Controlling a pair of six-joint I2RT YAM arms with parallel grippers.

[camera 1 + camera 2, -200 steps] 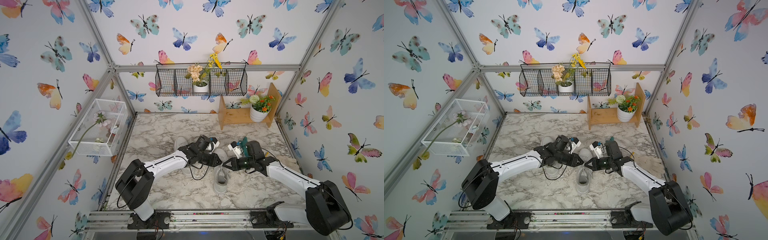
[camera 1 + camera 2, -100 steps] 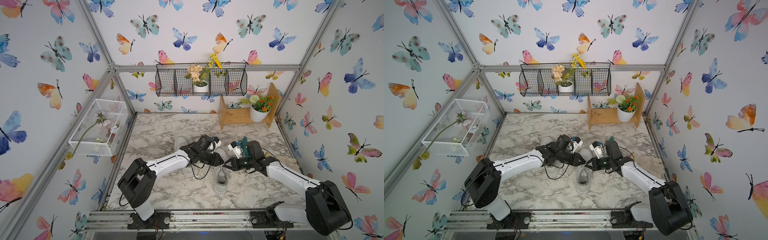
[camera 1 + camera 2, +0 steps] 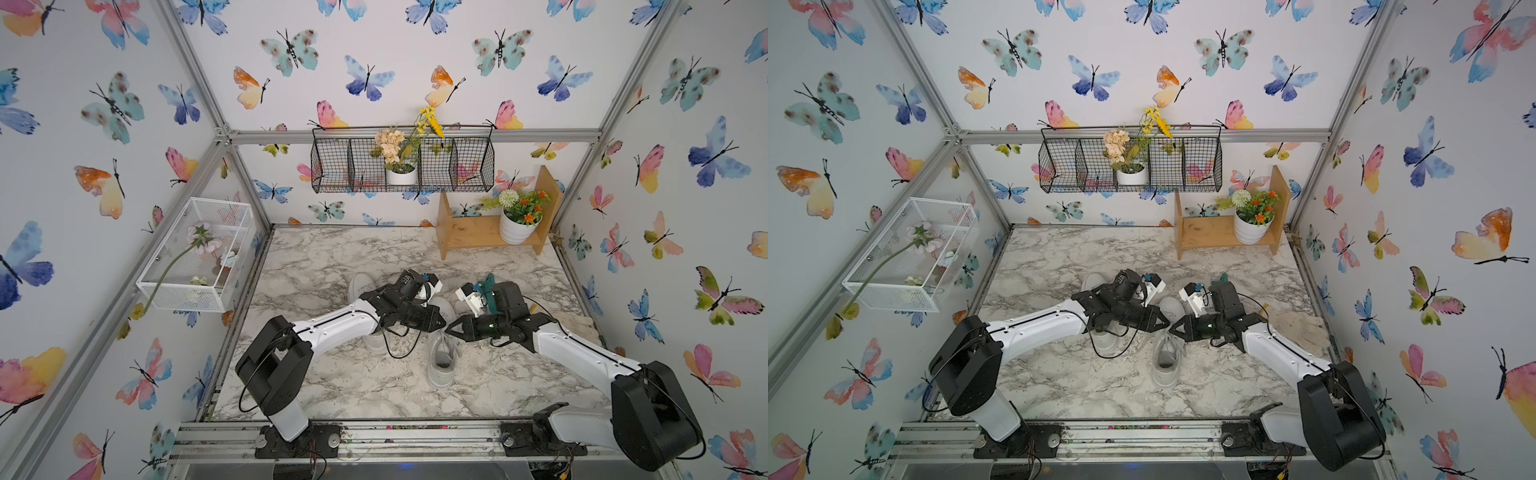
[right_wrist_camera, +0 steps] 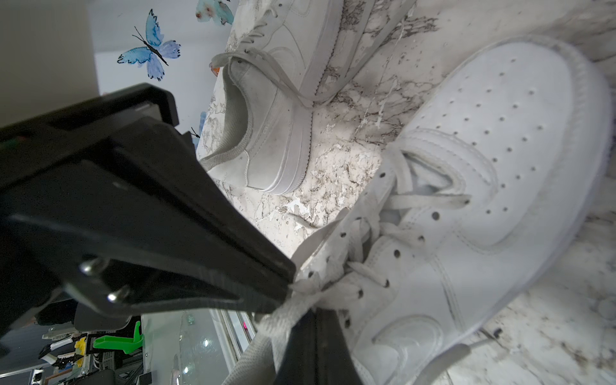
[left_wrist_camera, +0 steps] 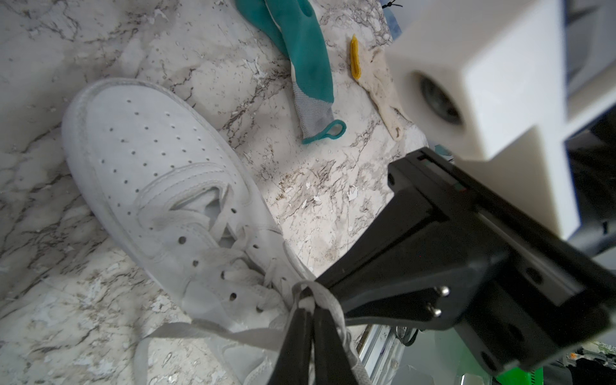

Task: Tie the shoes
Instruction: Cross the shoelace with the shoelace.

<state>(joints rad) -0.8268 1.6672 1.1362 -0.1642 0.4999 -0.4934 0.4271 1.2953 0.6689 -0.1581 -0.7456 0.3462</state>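
Left hand (image 5: 310,320): your jaws are pinched tight on the laces (image 5: 325,298), right above the near shoe (image 3: 441,368).
Right hand (image 4: 287,287): clamped narrow on the laces too, tip to tip with your left.
Near shoe: mid-table, heel toward the front edge.
Other shoe (image 3: 360,286): just beside it toward the left edge, under your left arm.

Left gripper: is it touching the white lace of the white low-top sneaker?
Touching. In the left wrist view the left gripper is shut on the white lace of the white low-top sneaker; the lace drapes over its closed jaws.
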